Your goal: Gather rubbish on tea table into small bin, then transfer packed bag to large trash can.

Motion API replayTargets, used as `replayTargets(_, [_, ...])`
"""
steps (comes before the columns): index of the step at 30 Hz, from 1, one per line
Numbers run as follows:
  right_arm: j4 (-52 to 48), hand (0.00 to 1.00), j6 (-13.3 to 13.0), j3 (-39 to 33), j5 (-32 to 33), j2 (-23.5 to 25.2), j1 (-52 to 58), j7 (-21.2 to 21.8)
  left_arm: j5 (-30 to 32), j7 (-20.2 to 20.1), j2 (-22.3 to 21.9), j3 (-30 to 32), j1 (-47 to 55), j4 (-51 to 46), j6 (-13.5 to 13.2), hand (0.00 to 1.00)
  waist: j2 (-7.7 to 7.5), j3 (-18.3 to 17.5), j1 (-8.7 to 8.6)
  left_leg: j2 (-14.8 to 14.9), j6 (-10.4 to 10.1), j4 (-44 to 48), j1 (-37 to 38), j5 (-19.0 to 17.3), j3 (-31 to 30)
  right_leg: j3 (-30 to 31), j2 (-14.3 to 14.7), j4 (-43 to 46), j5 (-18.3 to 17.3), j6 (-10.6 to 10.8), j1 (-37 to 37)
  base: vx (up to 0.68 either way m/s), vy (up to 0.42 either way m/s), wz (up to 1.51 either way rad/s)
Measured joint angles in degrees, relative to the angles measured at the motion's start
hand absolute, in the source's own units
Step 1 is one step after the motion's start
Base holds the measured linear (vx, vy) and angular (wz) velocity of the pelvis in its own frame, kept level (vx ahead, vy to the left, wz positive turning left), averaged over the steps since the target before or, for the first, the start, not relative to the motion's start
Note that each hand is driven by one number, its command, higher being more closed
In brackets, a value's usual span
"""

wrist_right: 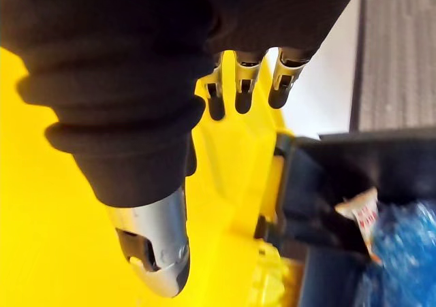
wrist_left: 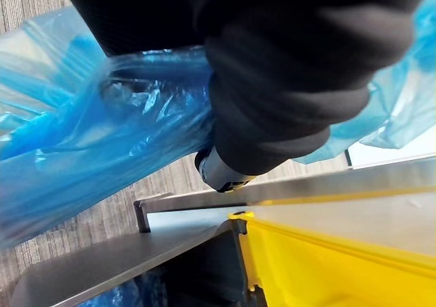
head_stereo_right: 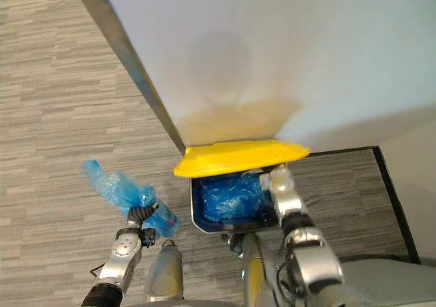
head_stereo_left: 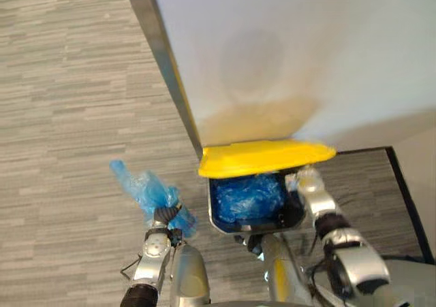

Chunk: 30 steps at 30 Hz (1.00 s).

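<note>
- No words, numbers or signs are showing clearly enough to read.
- Red print is showing on a white wrapper [wrist_right: 360, 215] in the trash can [wrist_right: 402, 164], too blurred to read.

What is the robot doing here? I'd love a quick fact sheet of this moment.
Left hand: curled round the neck of a blue bag, held to the left of the can
Right hand: fingers straight, against the yellow lid
Trash can: lid raised, blue liner inside
Bag status: not yet in the can
Floor: grey carpet
</note>
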Motion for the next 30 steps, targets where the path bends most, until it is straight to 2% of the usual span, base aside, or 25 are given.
replayTargets(2, [0.09, 0.0, -0.09, 1.26, 0.62, -2.68, -5.23, -0.18, -1.76, 0.44, 0.05, -1.97, -0.58, -2.44, -0.49, 1.0, 0.62, 1.14, -0.02, -0.02, 0.07, -0.22, -0.67, 0.63, 0.0, -0.03, 0.08, -1.0, 0.57, 0.81, 0.0, -0.12, -0.044, 0.04])
replayTargets(8, [1.05, 0.0, -0.02, 2.73, 5.69, -4.15, -12.02, -2.49, -4.15, 0.94, 0.65, -10.95, -7.42, -7.97, -1.98, 1.0, 0.8, 4.72, -0.46, 0.28, -0.35, -0.32, -2.02, 1.18, -0.64, 0.35, 1.05, -3.32, 1.81, 2.2, 0.08, -0.08, -0.034, 0.03])
replayTargets(15, [1.05, 0.0, 0.11, 3.77, 7.34, -4.8, -16.01, -2.64, -7.26, 1.23, -0.58, -21.98, -17.11, -14.44, -3.67, 1.0, 1.08, 7.39, -1.07, 0.34, -0.65, 0.04, -2.16, 1.62, -0.6, 0.27, 1.21, -3.66, 2.68, 1.94, 0.16, -0.02, -0.03, -0.03])
replayTargets(17, [1.05, 0.0, 0.15, 5.57, 7.6, -5.08, -16.87, -2.67, -8.08, 1.19, -1.6, -23.74, -19.53, -14.51, -4.02, 1.0, 1.07, 7.95, -2.02, 0.33, -0.66, 0.61, -2.5, 1.62, -0.55, 0.27, 1.1, -3.6, 2.7, 1.96, 0.17, 0.0, 0.0, 0.0])
replayTargets(22, [0.75, 0.0, 0.15, 8.13, 7.96, -5.8, -19.79, -2.48, -7.87, 1.45, -2.7, -24.85, -25.65, -10.05, -3.81, 1.0, 1.07, 10.0, -3.81, 0.2, -0.66, 1.21, -2.97, 1.6, -0.09, 0.62, 0.98, -3.27, 2.79, 1.98, -0.34, -0.02, -0.017, -0.02])
replayTargets(27, [-2.85, 0.0, 0.02, 9.83, 7.86, -6.98, -19.86, -2.5, -7.84, 1.58, -3.48, -25.13, -27.28, -5.19, -3.47, 1.0, 0.96, 10.7, -4.35, 0.21, -0.65, 1.23, -4.47, 1.6, 0.1, 0.99, 1.1, -2.93, 2.73, 1.86, -2.31, -0.02, -0.054, -0.05])
replayTargets(30, [-5.73, 0.0, -0.26, 9.99, 7.49, -7.54, -21.65, -2.44, -7.24, 2.36, -4.9, -23.78, -33.47, 6.85, -2.25, 1.0, 0.87, 11.74, -5.54, 0.17, -0.66, 1.28, -7.54, 1.62, 0.1, 1.77, 1.49, -3.93, 2.76, 1.91, -4.88, -0.07, -0.079, -0.02])
